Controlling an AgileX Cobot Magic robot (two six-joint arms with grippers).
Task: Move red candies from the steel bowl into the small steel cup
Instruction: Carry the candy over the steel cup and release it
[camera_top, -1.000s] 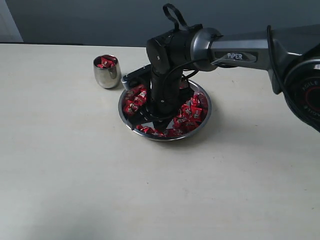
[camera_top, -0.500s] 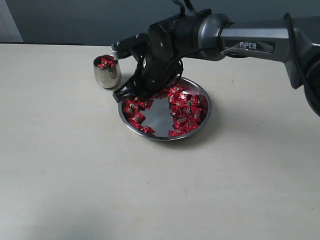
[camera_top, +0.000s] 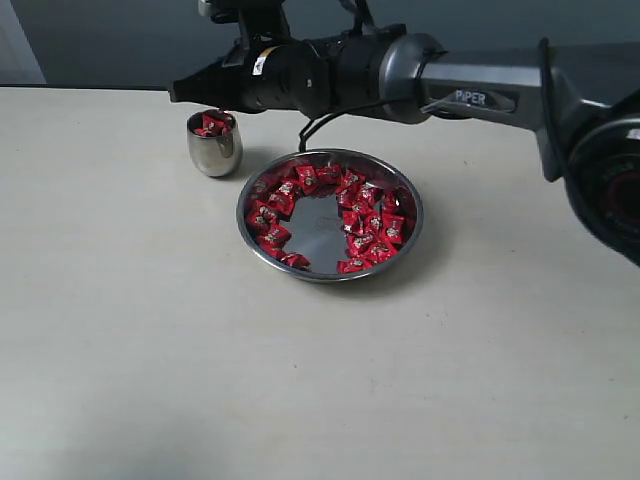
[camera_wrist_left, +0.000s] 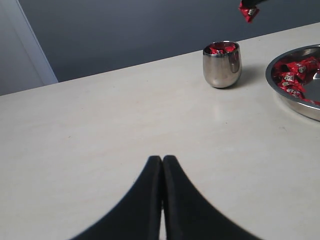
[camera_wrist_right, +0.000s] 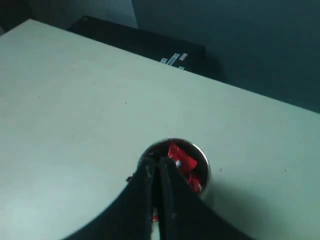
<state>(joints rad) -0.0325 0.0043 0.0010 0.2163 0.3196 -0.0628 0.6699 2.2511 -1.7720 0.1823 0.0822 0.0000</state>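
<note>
The steel bowl (camera_top: 405, 195) sits mid-table with red candies (camera_top: 365, 225) ringed round a bare centre. To its left stands the small steel cup (camera_top: 214, 150), with a few red candies (camera_top: 213, 124) in it. My right gripper (camera_top: 185, 93) reaches left, lifted above the table at the cup. In the right wrist view its fingers (camera_wrist_right: 156, 162) are pressed together over the cup's rim (camera_wrist_right: 200, 155). A red candy (camera_wrist_left: 248, 11) hangs from its tips, above the cup (camera_wrist_left: 222, 64). My left gripper (camera_wrist_left: 162, 159) is shut and empty over bare table, well short of the cup.
The right arm's grey link (camera_top: 480, 95) spans the table's back right, above the bowl's far side. A black box (camera_wrist_right: 150, 42) lies beyond the table's far edge. The bowl's rim (camera_wrist_left: 275, 87) shows at the edge of the left wrist view.
My right gripper closed in the bowl, lifted out and swung left and up to the cup. The candies in the bowl, hidden before by the arm, now show fully.
</note>
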